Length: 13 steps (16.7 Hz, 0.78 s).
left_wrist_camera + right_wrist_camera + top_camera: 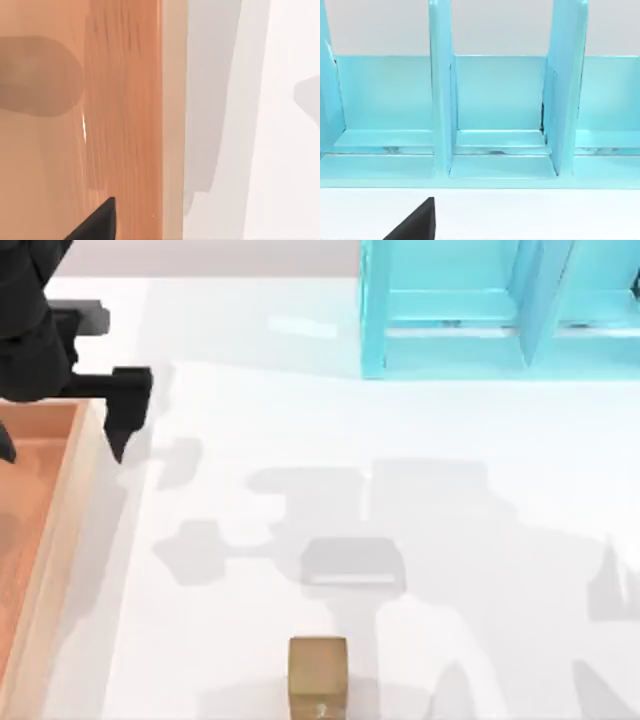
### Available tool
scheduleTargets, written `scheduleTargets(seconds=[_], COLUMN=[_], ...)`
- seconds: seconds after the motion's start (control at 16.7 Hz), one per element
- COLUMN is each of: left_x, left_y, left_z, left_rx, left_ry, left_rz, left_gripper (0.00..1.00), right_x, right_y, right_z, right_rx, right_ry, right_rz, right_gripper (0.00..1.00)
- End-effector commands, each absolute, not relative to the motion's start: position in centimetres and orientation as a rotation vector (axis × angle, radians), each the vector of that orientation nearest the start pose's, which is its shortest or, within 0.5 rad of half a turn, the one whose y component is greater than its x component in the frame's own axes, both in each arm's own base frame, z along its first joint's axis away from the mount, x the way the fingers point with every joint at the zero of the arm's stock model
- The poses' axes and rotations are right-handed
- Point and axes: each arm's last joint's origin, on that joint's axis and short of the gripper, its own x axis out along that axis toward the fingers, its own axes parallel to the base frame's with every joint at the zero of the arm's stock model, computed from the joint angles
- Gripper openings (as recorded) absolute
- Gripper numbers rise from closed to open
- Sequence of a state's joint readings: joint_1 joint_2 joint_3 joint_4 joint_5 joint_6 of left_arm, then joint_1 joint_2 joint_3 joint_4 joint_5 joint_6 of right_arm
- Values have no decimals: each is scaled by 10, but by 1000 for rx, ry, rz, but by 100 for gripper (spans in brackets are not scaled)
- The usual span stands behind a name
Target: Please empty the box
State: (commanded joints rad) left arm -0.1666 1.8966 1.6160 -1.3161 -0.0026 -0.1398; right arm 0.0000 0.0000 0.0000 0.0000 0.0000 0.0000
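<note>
One box (60, 540) sits at your table's (450, 490) far left edge, its tan rim running down the top view and its orange-brown floor bare where you can see it. Your left gripper (62, 445) hangs over the box's upper right corner, its fingers spread apart astride the rim, one finger (122, 415) outside over the table. Near the bottom centre stands a small brown cube (318, 672), well apart from the box. You'll find the cyan shelf (500, 310) at the upper right; the right wrist camera faces its compartments, and whether the right gripper is apart or together I cannot tell.

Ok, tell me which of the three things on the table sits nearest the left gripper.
The box: the left gripper straddles its rim, while the small cube and cyan shelf stand far off.
</note>
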Motion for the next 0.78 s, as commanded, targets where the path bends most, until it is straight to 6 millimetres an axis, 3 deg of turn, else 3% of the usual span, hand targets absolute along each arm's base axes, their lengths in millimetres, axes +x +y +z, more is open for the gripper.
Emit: scheduleTargets(seconds=[0.18, 0.36, 0.48, 0.78], left_x=[364, 362, 361, 361], left_y=[19, 60, 68, 67], left_z=[250, 257, 258, 258], left_rx=[21, 21, 22, 25], left_ry=[1586, 1574, 1571, 1569], left_rz=[-16, -16, -16, -16], left_gripper=[100, 100, 100, 100], right_x=[106, 106, 106, 106], right_y=[-1, -1, -1, -1], right_z=[160, 160, 160, 160], right_rx=[0, 0, 0, 0], right_ry=[0, 0, 0, 0], right_rz=[0, 0, 0, 0], right_gripper=[100, 100, 100, 100])
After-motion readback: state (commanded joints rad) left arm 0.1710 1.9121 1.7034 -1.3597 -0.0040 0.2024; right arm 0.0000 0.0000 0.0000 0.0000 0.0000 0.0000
